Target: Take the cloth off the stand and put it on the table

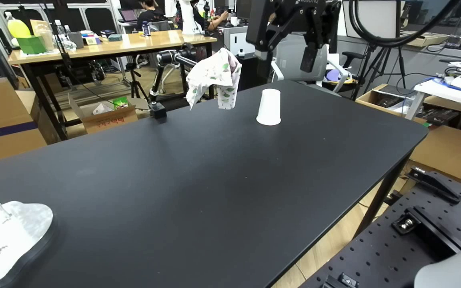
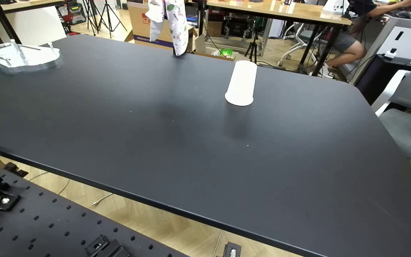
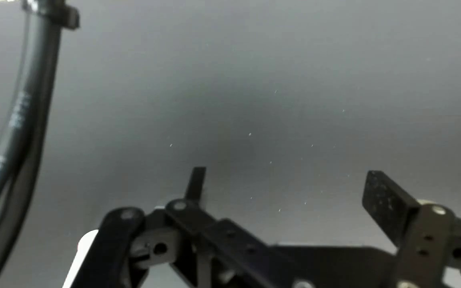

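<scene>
A white cloth (image 1: pixel 214 74) with green and pink prints hangs over the end of a black jointed stand (image 1: pixel 159 86) clamped at the table's far edge. The cloth's lower part also shows in an exterior view (image 2: pixel 175 25), where it hides most of the stand. The black table (image 1: pixel 214 180) lies below. My gripper (image 1: pixel 285 64) is high above the table, to the right of the cloth in that view and apart from it. In the wrist view my gripper (image 3: pixel 284 176) has its fingers wide apart with only table surface between them. The cloth is out of the wrist view.
A white paper cup (image 1: pixel 269 106) stands upside down on the table near the cloth; it also shows in an exterior view (image 2: pixel 242 84). A white board with metal pegs (image 1: pixel 22 228) lies at another end of the table. A cable (image 3: pixel 26 120) runs along the wrist.
</scene>
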